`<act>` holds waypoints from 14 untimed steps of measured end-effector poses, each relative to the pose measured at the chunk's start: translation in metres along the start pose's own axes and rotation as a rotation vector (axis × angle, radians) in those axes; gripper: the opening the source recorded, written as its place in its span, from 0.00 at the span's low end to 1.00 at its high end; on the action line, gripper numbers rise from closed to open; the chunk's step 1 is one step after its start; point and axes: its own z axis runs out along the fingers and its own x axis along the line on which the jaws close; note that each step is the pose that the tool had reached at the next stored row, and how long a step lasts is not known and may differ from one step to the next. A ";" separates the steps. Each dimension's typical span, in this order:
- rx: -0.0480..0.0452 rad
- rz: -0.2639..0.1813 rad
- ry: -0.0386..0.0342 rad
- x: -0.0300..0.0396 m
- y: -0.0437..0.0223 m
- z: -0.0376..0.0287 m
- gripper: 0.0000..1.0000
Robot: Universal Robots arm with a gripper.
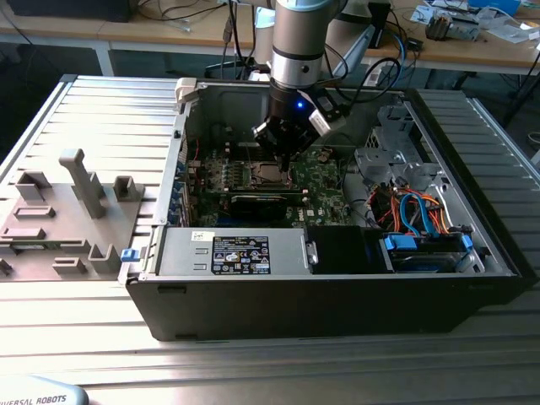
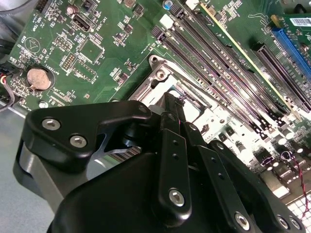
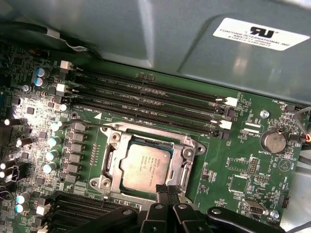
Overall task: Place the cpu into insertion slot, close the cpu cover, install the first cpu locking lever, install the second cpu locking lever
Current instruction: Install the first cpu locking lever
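Note:
The cpu [image 3: 144, 164], a dull silver square, lies flat in the insertion slot on the green motherboard [image 3: 233, 160]. The silvery cpu cover [image 3: 188, 153] lies down around it as a frame, so the slot itself is hidden. A thin wire lever [image 3: 92, 124] runs along the socket edge beside the memory slots. My gripper [image 3: 167, 188] is shut, its black fingertips [image 2: 170, 99] pressed together at the cover's [image 2: 158, 73] rim. In the exterior view the gripper [image 1: 283, 160] hangs straight down over the socket [image 1: 270, 175] inside the open computer case.
Long black memory slots [image 3: 146, 97] lie beside the socket, and a coin cell [image 3: 273, 141] sits further off. A black expansion card [image 1: 261, 201], the power supply [image 1: 232, 253] and a drive bay with cables [image 1: 422, 219] crowd the case. A grey fixture tray [image 1: 59, 211] lies at the exterior view's left.

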 end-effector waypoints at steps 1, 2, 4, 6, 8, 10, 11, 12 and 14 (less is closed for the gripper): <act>0.0000 -0.002 -0.0001 0.0000 0.0000 0.0000 0.11; 0.0001 -0.004 -0.0002 0.0000 0.0000 0.0000 0.11; 0.0001 -0.007 -0.0005 0.0000 0.0000 0.0000 0.11; 0.0001 -0.010 -0.0007 0.0000 0.0000 0.0000 0.11; 0.0001 -0.012 -0.0009 0.0000 0.0000 0.0000 0.11; 0.0001 -0.015 -0.0011 0.0000 0.0000 0.0000 0.11; 0.0002 -0.016 -0.0011 0.0000 0.0000 0.0000 0.11; 0.0002 -0.017 -0.0012 0.0000 0.0000 0.0000 0.11; 0.0002 -0.021 -0.0015 0.0000 0.0000 0.0000 0.11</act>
